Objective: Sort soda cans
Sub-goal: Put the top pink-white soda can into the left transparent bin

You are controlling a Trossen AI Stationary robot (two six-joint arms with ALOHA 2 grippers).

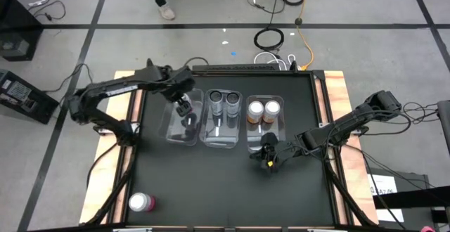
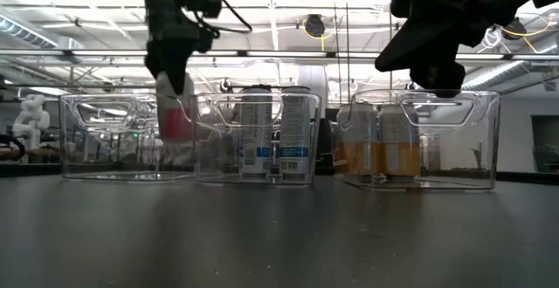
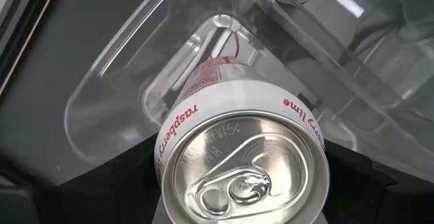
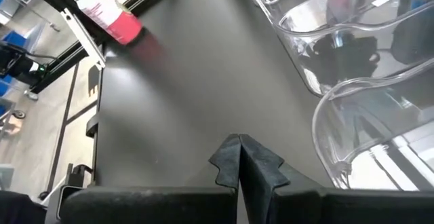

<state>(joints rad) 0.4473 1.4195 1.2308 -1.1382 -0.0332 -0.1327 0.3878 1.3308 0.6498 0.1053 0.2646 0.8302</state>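
Observation:
My left gripper [image 1: 184, 106] hangs over the left clear bin [image 1: 171, 129], shut on a pink can [image 2: 176, 118] whose silver top [image 3: 241, 173] fills the left wrist view. A second pink can [image 1: 140, 202] stands upright near the table's near-left corner and also shows in the right wrist view [image 4: 108, 10]. Two white-and-blue cans [image 1: 223, 99] stand in the middle bin. Two orange cans [image 1: 263, 109] stand in the right bin. My right gripper [image 1: 267, 159] is shut and holds nothing, just before the right bin's near end, above the table. My left gripper holds the pink can by its top end [image 2: 173, 89], pinched between the two fingers, which come from above and point down. The can hangs upright below the fingers inside the left bin. Its bottom [image 2: 177, 141] is clear of the bin's floor.
Three clear bins stand side by side at the table's middle [image 2: 262, 135]. The black mat [image 1: 211, 190] before them is bare, apart from the standing pink can. Wooden borders [image 1: 344, 112] run along the table's sides. A person's feet [image 1: 167, 7] show on the floor beyond the far edge.

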